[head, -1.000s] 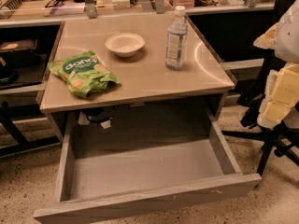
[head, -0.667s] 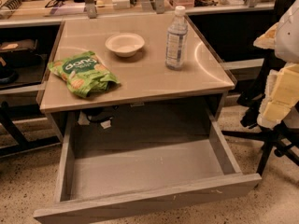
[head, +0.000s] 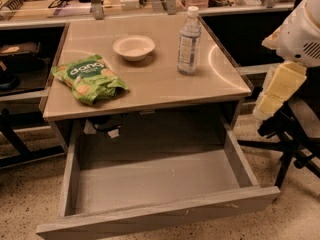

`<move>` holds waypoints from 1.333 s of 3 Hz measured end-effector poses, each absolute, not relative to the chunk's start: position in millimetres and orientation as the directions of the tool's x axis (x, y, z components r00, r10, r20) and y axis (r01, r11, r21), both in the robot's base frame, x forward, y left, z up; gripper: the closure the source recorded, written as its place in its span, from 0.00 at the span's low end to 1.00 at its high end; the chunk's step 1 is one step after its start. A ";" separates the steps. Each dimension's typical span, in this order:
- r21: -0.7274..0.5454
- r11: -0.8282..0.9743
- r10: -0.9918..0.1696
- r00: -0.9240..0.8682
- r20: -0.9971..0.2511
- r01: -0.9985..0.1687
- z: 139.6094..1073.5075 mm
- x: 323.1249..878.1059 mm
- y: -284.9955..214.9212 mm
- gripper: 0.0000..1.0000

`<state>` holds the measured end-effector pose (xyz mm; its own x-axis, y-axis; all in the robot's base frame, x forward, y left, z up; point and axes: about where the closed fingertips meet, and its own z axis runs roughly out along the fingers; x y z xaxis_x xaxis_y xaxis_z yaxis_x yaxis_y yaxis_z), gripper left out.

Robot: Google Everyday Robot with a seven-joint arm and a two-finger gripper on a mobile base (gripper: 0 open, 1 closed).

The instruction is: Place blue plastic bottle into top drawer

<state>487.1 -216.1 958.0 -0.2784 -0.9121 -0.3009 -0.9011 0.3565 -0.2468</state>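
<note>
The hand (head: 274, 91) hangs beside the worktop (head: 160, 79). It is open. The blue plastic bottle (head: 189, 41) stands on the worktop, well apart from the hand. The top drawer (head: 150, 184) sits open, lower than the hand.

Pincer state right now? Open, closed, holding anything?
Pincer: open, holding nothing. It hangs to the right of the table, apart from the blue plastic bottle standing on it.

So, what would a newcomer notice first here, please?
The wide grey wood-grain top drawer stands pulled open beneath the tabletop. On it are a clear white-capped plastic bottle at the back right, a white round bowl and a green snack bag; the cream-coloured gripper hangs beyond the right edge.
</note>
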 end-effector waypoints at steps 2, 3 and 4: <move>-0.209 0.464 -0.840 -0.352 -0.412 -0.861 917.3 571.5 -214.6 0.00; -0.208 0.464 -0.839 -0.352 -0.414 -0.861 917.0 571.5 -214.3 0.00; -0.211 0.494 -0.811 -0.359 -0.463 -0.843 908.6 592.5 -209.2 0.00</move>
